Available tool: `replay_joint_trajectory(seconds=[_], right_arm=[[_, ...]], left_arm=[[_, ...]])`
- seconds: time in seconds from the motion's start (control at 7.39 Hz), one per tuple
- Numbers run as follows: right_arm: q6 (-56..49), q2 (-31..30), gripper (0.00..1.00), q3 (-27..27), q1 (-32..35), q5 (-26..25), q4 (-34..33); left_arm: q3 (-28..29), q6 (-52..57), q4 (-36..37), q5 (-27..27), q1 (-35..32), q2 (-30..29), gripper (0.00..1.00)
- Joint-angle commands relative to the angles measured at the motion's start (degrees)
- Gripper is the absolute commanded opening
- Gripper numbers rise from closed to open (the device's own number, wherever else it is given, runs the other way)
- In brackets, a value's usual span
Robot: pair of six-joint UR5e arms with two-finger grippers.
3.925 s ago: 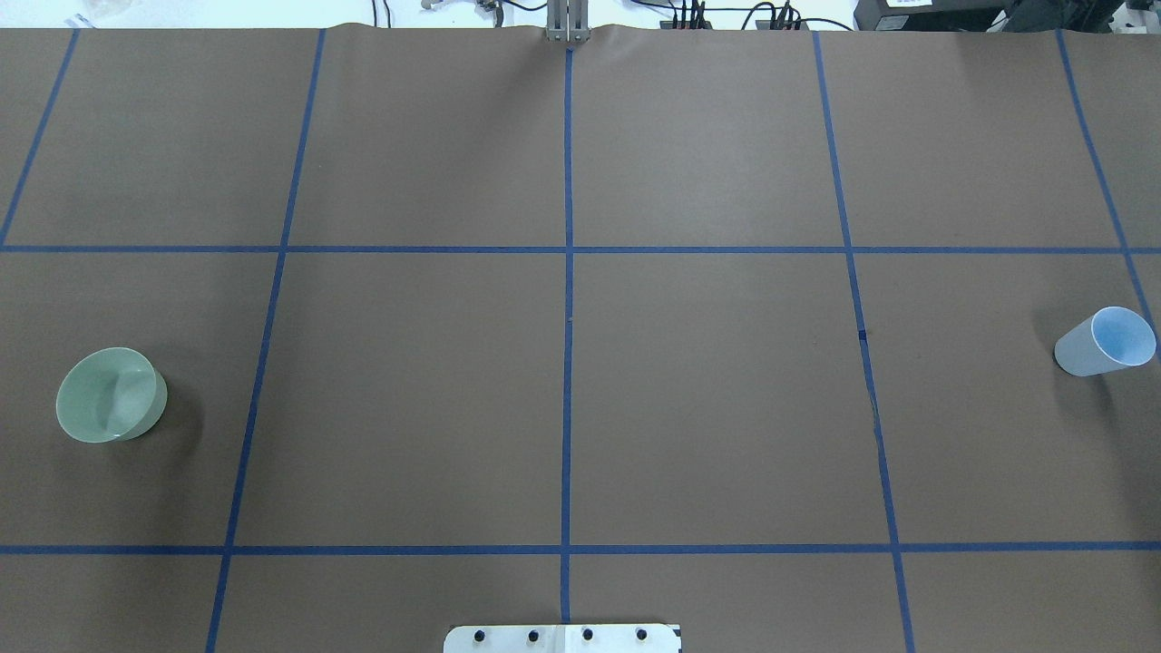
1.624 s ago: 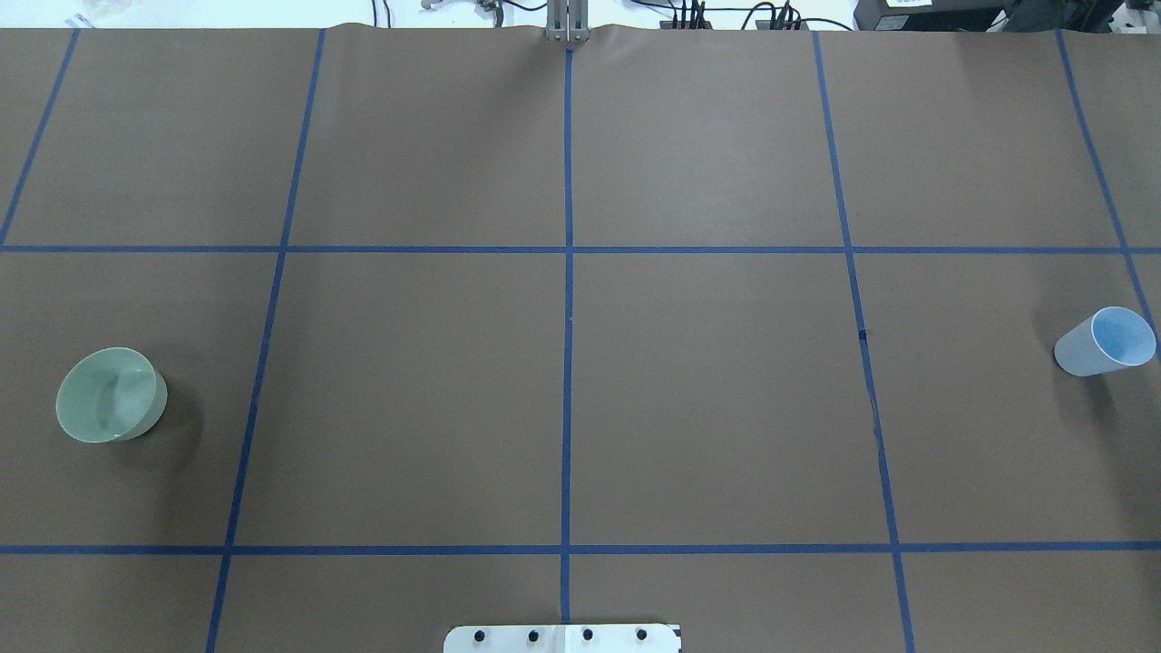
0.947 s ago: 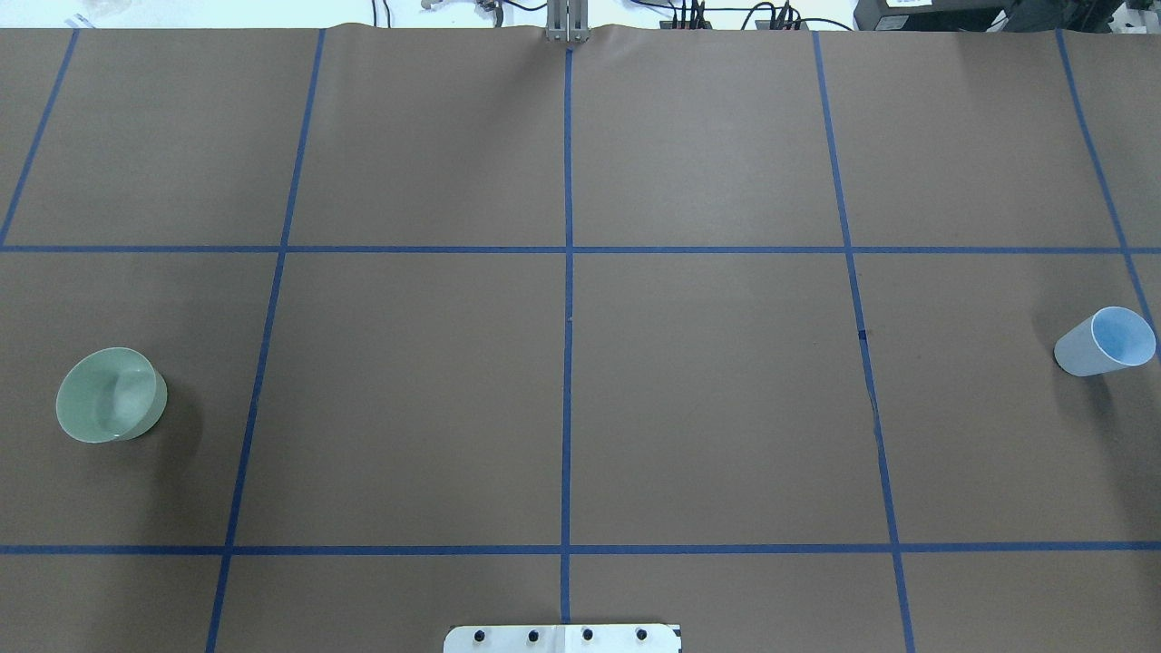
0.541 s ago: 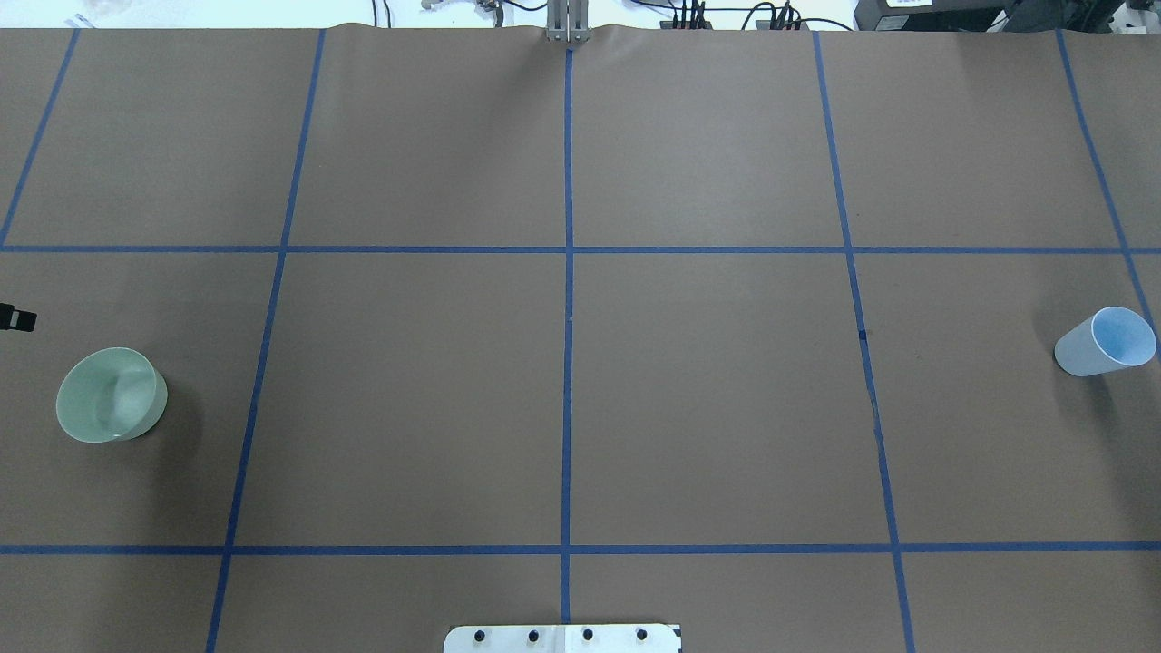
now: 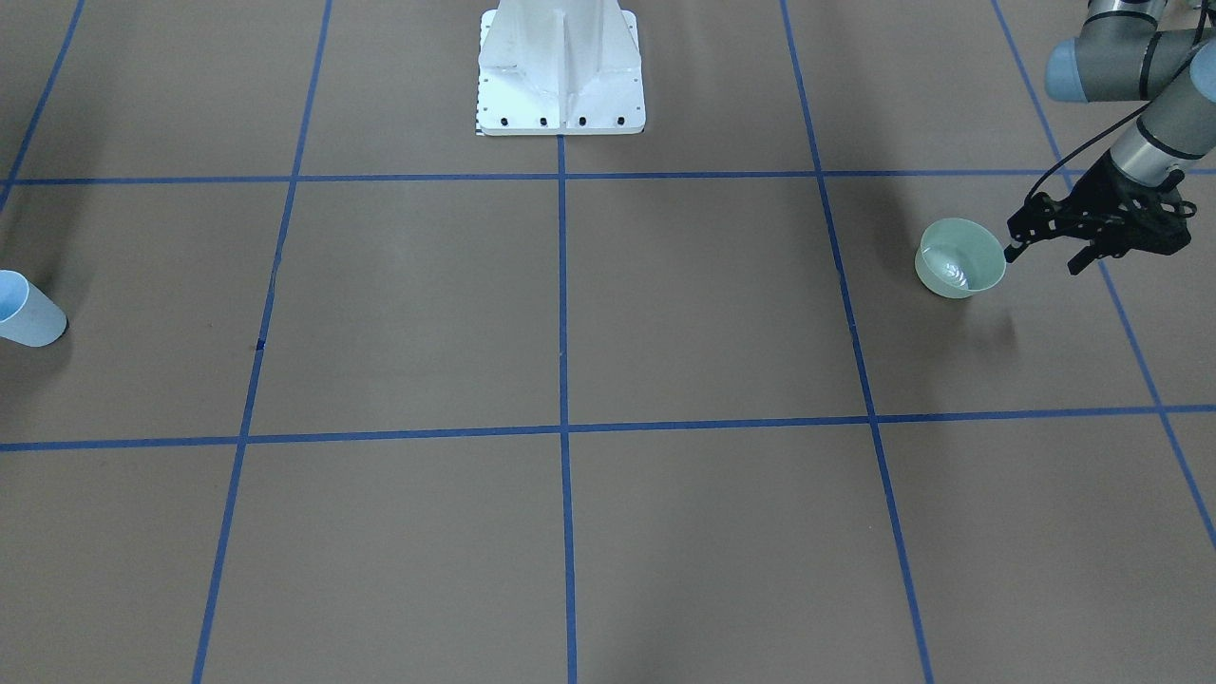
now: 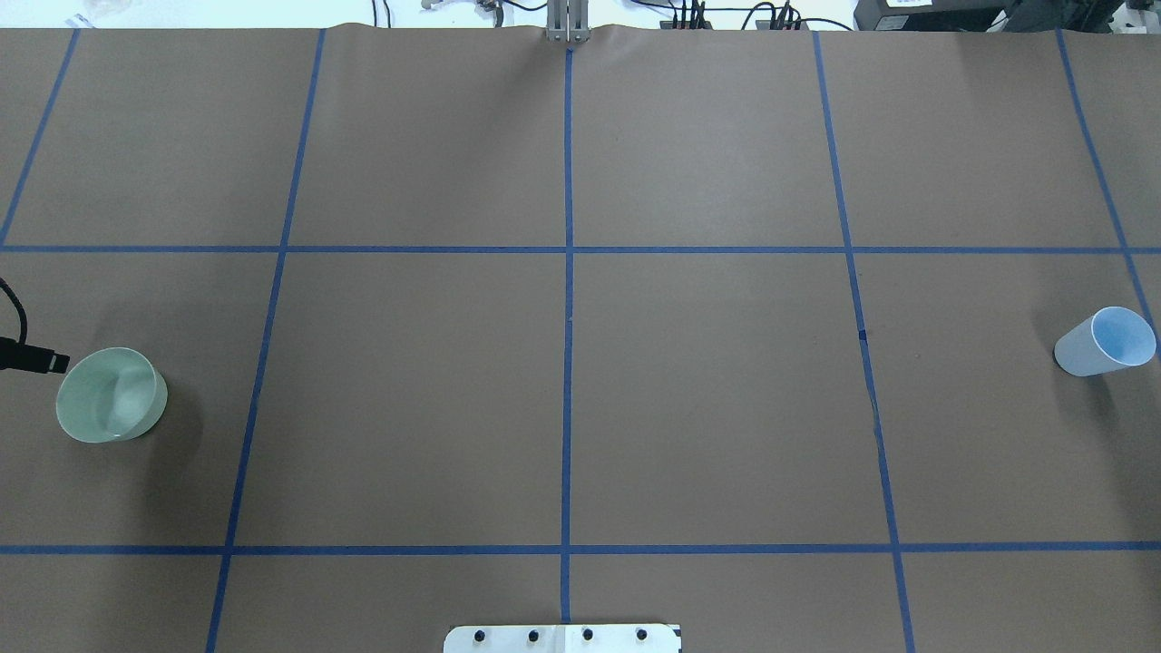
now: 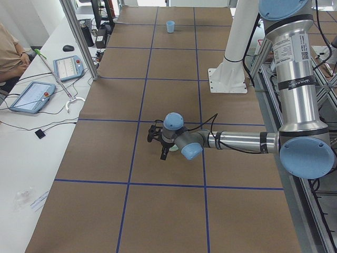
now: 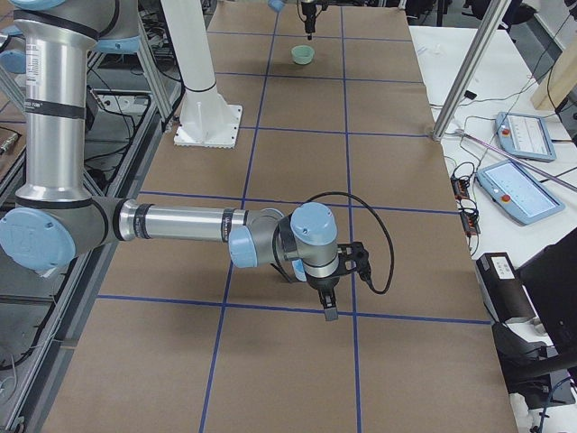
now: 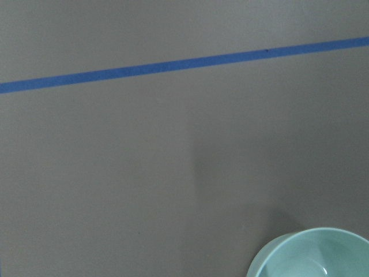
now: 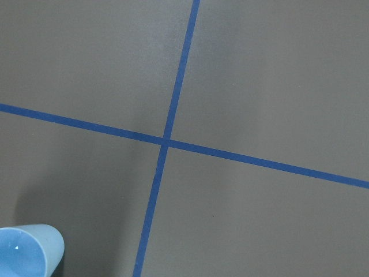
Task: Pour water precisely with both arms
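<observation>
Green bowl (image 5: 959, 258) upright; left gripper (image 5: 1042, 261) just beside it, fingers spread, empty. Right gripper (image 8: 330, 307): fingers spread wide.

"Where's the room on that table (image 5: 665, 313)?"

"The whole middle. The green bowl (image 5: 959, 258) stands at one end and the blue cup (image 6: 1105, 342) at the other, well apart, with flat top and blue tape (image 5: 562, 285) between."

"Anything in the way?"

"The white pedestal (image 5: 560, 66) at the robot's edge. And the left gripper (image 5: 1042, 261), fingers spread, hangs just beside the bowl's rim, crowding its outer side."
</observation>
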Motion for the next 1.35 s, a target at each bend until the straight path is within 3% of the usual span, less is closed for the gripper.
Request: replay_joint_trajectory(seconds=[0.0, 0.14, 0.27, 0.41, 0.81, 0.95, 1.08, 1.22], right_arm=[[0.00, -0.02, 1.00, -0.17, 0.00, 0.00, 0.00], [0.00, -0.02, 1.00, -0.26, 0.00, 0.00, 0.00], [0.00, -0.02, 1.00, -0.26, 0.00, 0.00, 0.00], [0.00, -0.02, 1.00, -0.26, 0.00, 0.00, 0.00], [-0.09, -0.02, 1.00, -0.17, 0.00, 0.00, 0.00], [-0.09, -0.02, 1.00, -0.26, 0.00, 0.00, 0.00], [-0.09, -0.02, 1.00, -0.26, 0.00, 0.00, 0.00], [-0.09, -0.02, 1.00, -0.26, 0.00, 0.00, 0.00]], left_arm=[[0.12, -0.77, -0.67, 2.22, 3.35, 0.08, 0.80], [0.03, -0.77, -0.68, 2.14, 3.97, 0.08, 0.48], [0.12, -0.68, -0.94, 2.23, 4.49, 0.08, 0.05], [0.12, -0.42, -0.94, 2.14, 4.59, 0.00, 0.00], [-0.15, 0.02, -1.11, 1.62, 4.50, -0.53, 0.00], [-2.58, 0.02, -0.07, -0.56, 4.50, -0.97, 0.00], [-5.22, -0.06, 2.72, -5.10, 4.24, -1.84, 0.00], [-7.42, -0.41, 7.97, -5.41, 4.15, -4.29, 0.00]])
